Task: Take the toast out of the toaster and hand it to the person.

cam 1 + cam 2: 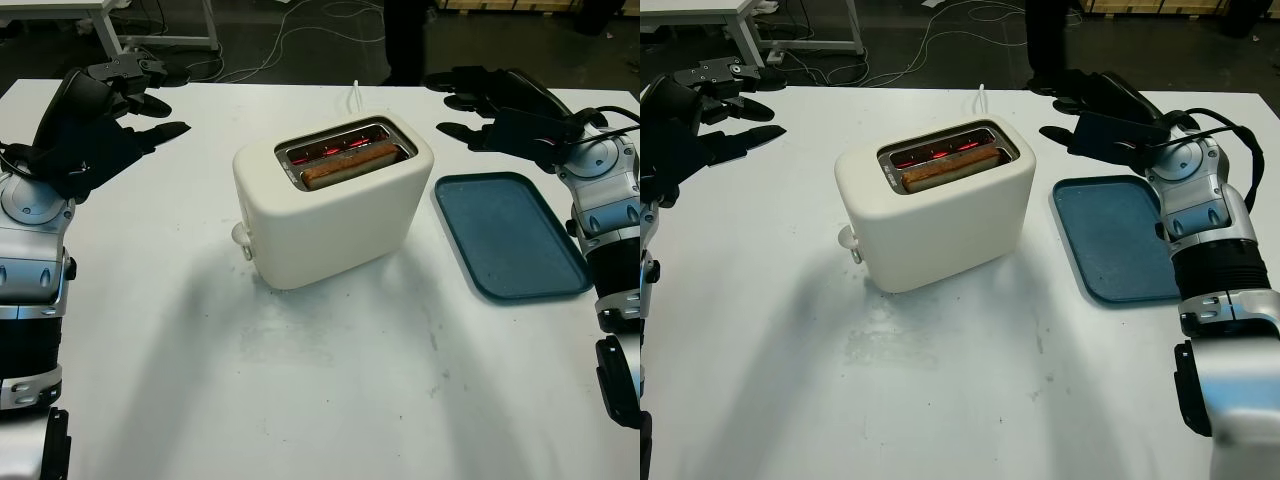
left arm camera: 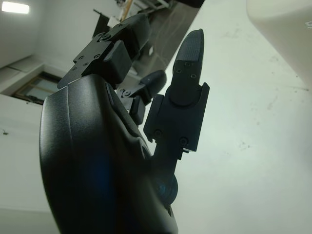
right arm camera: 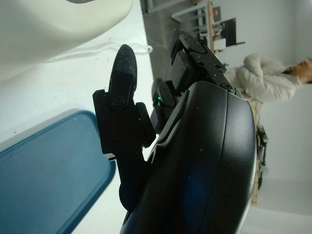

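1. Bare white worktop (image 1: 330, 400) lies closest, scuffed in front of the toaster, with both forearms entering at the lower corners.
2. Left hand (image 1: 110, 105) hovers over the far left part of the worktop, open and holding nothing. In the left wrist view its black fingers (image 2: 187, 73) reach out over the white surface, a corner of the toaster body beyond them.
3. Right hand (image 1: 1105, 115) hovers at the far right, above the far edge of the tray, also open with nothing in it. In the right wrist view one finger (image 3: 122, 92) points toward the toaster.
4. Cream two-slot toaster (image 1: 335, 200) stands between the two hands, well apart from each, turned at an angle. Its lever knob (image 1: 243, 238) faces the left-hand side.
5. Toast (image 1: 350, 164) sits down in the slot on the near side, its brown top edge showing just above the rim. Heating elements glow red in the far slot.
6. Blue tray (image 1: 510, 235) lies flat just beside the toaster, under and nearer than the right hand.
7. A person (image 3: 270, 78) in a light top shows beyond the right hand in the right wrist view.
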`<state>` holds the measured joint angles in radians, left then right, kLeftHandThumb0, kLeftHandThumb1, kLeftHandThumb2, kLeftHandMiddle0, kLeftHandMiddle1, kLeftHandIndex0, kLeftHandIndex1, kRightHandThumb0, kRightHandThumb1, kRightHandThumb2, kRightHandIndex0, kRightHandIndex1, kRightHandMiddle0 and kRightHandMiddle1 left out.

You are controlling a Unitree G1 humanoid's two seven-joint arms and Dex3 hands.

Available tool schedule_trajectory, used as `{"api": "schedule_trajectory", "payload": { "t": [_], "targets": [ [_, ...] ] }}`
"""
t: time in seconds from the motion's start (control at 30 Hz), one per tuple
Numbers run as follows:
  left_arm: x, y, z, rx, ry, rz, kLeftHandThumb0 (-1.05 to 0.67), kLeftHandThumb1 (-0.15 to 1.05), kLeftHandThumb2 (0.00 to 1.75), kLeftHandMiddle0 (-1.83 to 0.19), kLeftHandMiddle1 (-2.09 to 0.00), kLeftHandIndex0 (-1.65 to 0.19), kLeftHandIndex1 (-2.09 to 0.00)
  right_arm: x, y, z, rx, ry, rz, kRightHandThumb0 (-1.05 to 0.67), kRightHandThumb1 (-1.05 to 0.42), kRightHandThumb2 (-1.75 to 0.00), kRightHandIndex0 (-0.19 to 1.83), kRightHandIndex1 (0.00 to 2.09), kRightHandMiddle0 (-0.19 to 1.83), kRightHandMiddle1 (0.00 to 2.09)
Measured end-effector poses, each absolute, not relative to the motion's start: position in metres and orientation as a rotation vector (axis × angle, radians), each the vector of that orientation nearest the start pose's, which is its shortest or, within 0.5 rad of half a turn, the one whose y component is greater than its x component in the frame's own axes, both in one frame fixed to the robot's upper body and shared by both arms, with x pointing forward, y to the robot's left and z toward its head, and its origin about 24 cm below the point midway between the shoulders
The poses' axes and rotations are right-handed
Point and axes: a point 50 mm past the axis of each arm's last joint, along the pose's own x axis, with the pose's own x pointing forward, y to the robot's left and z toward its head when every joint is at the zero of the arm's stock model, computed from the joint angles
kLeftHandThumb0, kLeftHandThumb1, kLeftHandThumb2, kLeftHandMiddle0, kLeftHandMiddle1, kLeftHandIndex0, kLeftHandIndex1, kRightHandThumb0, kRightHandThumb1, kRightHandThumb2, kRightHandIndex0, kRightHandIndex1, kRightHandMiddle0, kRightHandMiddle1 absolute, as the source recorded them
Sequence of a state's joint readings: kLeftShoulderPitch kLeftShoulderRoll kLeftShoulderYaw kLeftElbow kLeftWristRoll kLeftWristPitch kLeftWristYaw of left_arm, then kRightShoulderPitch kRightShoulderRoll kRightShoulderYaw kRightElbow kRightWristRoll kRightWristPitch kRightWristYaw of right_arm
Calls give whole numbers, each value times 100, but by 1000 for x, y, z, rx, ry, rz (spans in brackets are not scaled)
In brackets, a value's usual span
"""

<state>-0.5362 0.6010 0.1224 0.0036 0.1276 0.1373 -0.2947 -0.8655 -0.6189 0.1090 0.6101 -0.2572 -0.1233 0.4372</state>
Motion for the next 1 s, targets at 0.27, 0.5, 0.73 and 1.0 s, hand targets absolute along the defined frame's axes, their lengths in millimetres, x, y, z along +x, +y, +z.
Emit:
{"api": "schedule_trajectory", "payload": {
  "t": [0.27, 0.5, 0.73, 1.0],
  "targets": [
    [320, 237, 225, 715, -336, -69, -46, 92, 10, -37, -88, -51, -39, 380, -222, 208, -944, -152, 305, -40, -92, -45, 39, 1, 37, 0],
    [320, 237, 225, 715, -336, -69, -44, 92, 10, -37, -87, -50, -39, 380, -221, 207, -973, -147, 305, -39, -92, -44, 40, 1, 38, 1],
    [320, 237, 225, 716, -338, -70, -46, 92, 10, -38, -87, -51, -39, 380, -222, 208, -960, -150, 298, -35, -92, -45, 39, 0, 37, 0],
    [320, 237, 225, 716, -338, -69, -44, 92, 10, -38, -87, -50, -40, 380, -223, 208, -959, -150, 298, -35, -92, -45, 40, 1, 38, 1]
  ]
}}
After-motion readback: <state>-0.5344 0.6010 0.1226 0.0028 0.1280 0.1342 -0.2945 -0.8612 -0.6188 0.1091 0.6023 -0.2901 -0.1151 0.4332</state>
